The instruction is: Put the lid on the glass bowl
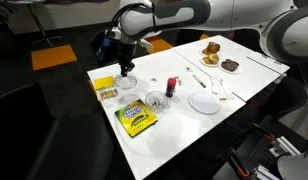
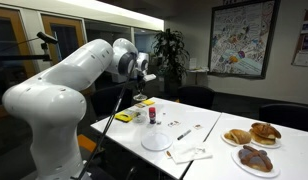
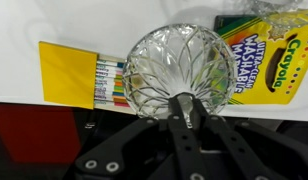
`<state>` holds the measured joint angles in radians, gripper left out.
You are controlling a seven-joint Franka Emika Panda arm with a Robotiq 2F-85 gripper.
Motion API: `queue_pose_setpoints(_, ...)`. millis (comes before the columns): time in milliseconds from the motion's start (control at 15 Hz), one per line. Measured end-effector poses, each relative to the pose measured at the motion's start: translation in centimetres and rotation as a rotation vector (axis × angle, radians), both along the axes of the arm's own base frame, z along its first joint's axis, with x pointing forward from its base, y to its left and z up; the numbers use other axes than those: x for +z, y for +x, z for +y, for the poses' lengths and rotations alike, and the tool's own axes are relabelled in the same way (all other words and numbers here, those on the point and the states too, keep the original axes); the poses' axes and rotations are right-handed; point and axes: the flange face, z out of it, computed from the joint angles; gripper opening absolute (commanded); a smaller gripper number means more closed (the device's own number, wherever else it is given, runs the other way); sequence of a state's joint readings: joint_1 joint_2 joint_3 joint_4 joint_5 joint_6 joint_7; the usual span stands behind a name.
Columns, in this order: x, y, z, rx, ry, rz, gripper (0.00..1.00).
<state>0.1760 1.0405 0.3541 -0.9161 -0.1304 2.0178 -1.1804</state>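
Note:
My gripper (image 3: 184, 103) is shut on the knob of the lid (image 3: 179, 62), a small round cut-glass piece that fills the middle of the wrist view. In an exterior view the gripper (image 1: 125, 70) is raised over the far-left part of the white table (image 1: 244, 80), with the lid (image 1: 129, 82) well above the tabletop. The glass bowl (image 1: 156, 100) stands a short way off beside the green and yellow Crayola box (image 1: 136, 120). Only the bowl's rim (image 3: 284, 12) shows in the wrist view's top right corner.
A yellow marker box (image 1: 106, 90) lies below the lid and also shows in the wrist view (image 3: 79, 75). A small red bottle (image 1: 171, 86), a flat white plate (image 1: 204, 102) and plates of pastries (image 1: 211, 48) stand further along the table. The table edge is close behind the gripper.

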Motion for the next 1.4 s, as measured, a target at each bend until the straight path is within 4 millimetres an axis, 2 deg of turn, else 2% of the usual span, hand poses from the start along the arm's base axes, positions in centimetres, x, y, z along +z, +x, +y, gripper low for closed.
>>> queue_pose_setpoints(200, 0.8, -1.4, 1.0, -0.009, -0.025, 0.037, 0.04)
queue_pose_setpoints(400, 0.4, -2.8, 1.5, -0.025, -0.045, 0.06, 0.04)
queue_pose_setpoints(800, -3.5, -5.7, 1.4, -0.078, -0.111, 0.022, 0.04)
queue_pose_setpoints(1000, -4.5, -7.7, 1.1, -0.11, -0.135, 0.015, 0.04)
queue_pose_setpoints(1133, -4.1, -8.7, 0.7, -0.127, -0.143, 0.006, 0.04)
queue_pose_setpoints(1400, -1.7, -9.5, -0.4, -0.136, -0.159, -0.015, 0.04)
